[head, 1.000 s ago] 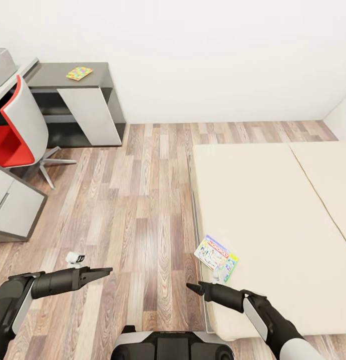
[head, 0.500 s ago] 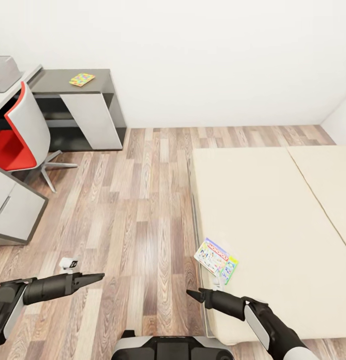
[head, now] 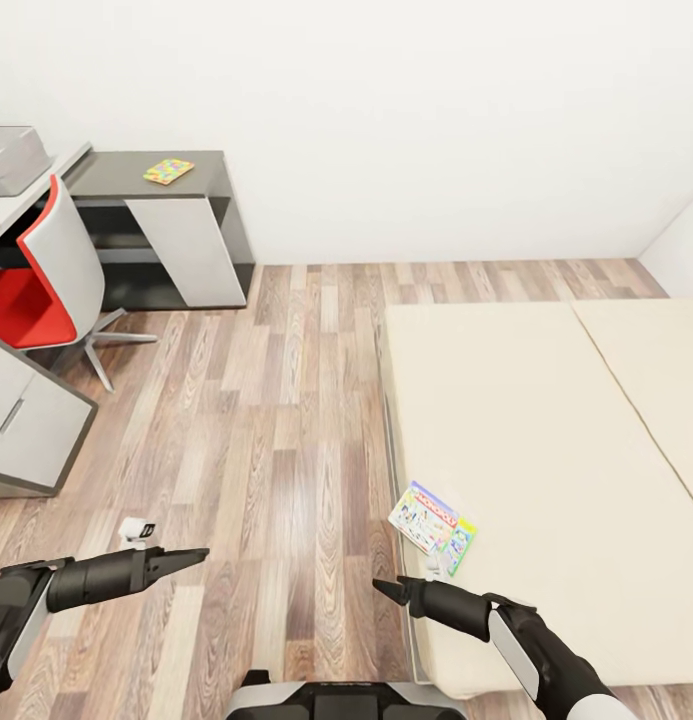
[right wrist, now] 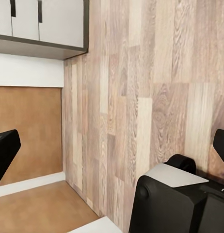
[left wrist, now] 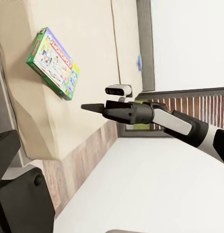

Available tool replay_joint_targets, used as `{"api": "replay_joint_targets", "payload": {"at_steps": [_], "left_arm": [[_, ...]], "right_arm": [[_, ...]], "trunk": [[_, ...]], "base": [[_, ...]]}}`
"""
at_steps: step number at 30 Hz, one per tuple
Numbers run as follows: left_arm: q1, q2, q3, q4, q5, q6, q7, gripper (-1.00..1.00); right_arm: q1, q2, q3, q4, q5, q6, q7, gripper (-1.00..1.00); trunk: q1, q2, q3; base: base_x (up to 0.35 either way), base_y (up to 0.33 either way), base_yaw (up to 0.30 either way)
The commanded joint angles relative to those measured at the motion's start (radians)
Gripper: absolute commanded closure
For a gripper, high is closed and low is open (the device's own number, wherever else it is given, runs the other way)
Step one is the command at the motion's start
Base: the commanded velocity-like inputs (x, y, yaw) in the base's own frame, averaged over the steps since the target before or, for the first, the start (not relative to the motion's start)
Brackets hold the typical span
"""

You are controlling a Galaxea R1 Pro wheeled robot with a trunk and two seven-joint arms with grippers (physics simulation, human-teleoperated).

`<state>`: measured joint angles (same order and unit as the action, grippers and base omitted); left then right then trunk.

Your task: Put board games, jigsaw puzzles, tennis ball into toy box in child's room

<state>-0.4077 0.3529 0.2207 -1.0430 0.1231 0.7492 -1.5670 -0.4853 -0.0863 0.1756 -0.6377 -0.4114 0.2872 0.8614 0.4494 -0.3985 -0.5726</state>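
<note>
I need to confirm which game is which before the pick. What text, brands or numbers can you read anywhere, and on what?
"MONOPOLY": red banner on the lid of the board game on the bed, also seen from the left wrist.
Other print on that lid: too small to read.
Second board game: no readable text.
Jigsaw puzzle: no text.

Robot body. Left arm [head: 86, 580]: glossy black tapered shell with a grey panel, small white camera block [head: 136, 528] on top. Right arm [head: 526, 650]: black, white-grey forearm panel. Base [head: 346, 700]: grey top plate, black rounded housing.
</note>
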Motion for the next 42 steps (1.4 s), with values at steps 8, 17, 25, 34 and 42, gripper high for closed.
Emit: {"api": "replay_joint_targets", "payload": {"at_steps": [8, 17, 25, 34, 42], "left_arm": [[0.000, 0.006, 0.002, 0.003, -0.001, 0.011, -0.004, -1.00], [0.000, 0.003, 0.001, 0.004, -0.002, 0.010, -0.004, -1.00], [0.000, 0.001, -0.001, 0.004, -0.002, 0.010, -0.004, -1.00], [0.000, 0.000, -0.003, 0.004, -0.002, 0.010, -0.004, -1.00], [0.000, 0.001, 0.001, 0.003, -0.002, 0.009, -0.004, -1.00]], "right_arm": [[0.000, -0.001, 0.004, -0.002, -0.010, 0.009, 0.002, -1.00], [0.000, -0.001, 0.004, -0.002, -0.010, 0.009, 0.002, -1.00], [0.000, -0.001, 0.004, -0.002, -0.010, 0.009, 0.002, -1.00], [0.000, -0.001, 0.005, -0.002, -0.010, 0.009, 0.002, -1.00], [0.001, 0.000, 0.005, -0.002, -0.010, -0.010, -0.002, -1.00]], "trunk": [[0.001, -0.001, 0.012], [0.001, -0.001, 0.027], [0.001, -0.001, 0.040], [0.001, -0.001, 0.055], [0.001, -0.001, 0.068]], "base": [[0.000, 0.000, 0.000], [0.000, 0.000, 0.000], [0.000, 0.000, 0.000], [0.000, 0.000, 0.000], [0.000, 0.000, 0.000]]}}
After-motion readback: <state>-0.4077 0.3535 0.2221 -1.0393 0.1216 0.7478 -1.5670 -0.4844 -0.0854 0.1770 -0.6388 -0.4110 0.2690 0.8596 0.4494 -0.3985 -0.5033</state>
